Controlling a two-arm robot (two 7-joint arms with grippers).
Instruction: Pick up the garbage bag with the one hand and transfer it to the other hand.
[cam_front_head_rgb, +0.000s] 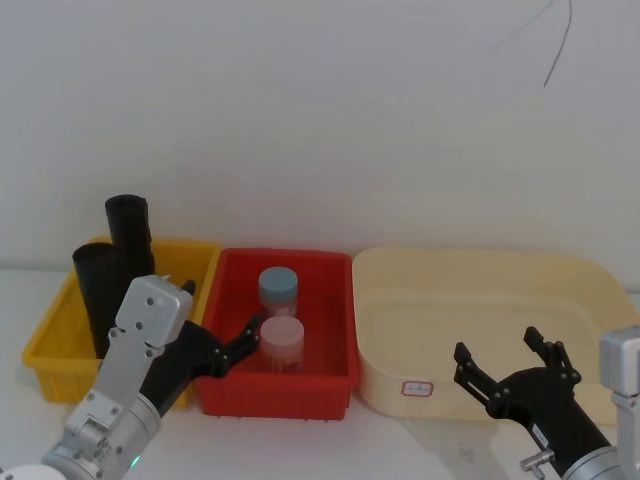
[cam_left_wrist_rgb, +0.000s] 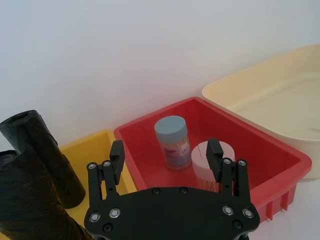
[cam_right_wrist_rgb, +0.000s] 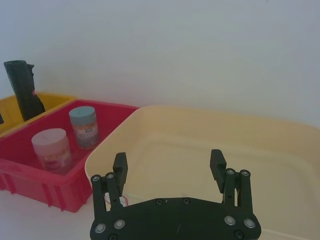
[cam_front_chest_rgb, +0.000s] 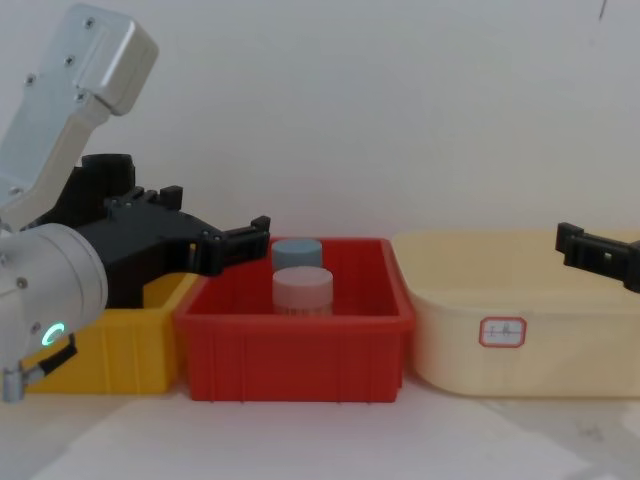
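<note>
Target, the garbage bag (cam_front_head_rgb: 100, 292): thick black crinkly roll, upright in the near-left part of the yellow bin (cam_front_head_rgb: 55, 375), long axis vertical. Just beyond it a slimmer black roll (cam_front_head_rgb: 128, 232), also upright; easy to confuse.

Next out, the left gripper (cam_front_head_rgb: 218, 310): fingers spread, nothing held, hovering above the seam between yellow bin and red bin (cam_front_head_rgb: 275, 392), aimed far-right toward the jars. Bag close by on its left; likely needs a swing left before closing across the roll's side.

Farther right, the right gripper (cam_front_head_rgb: 497, 346): spread, empty, over the near rim of the cream tub (cam_front_head_rgb: 470, 300), well apart from the bag. Left arm plainly nearer.

Writing: small red-bordered label (cam_front_head_rgb: 417, 388) on the tub's near wall, marks illegible. Printed bands on blue-lidded jar (cam_front_head_rgb: 278, 290) and pink-lidded jar (cam_front_head_rgb: 281, 343), unreadable.
</note>
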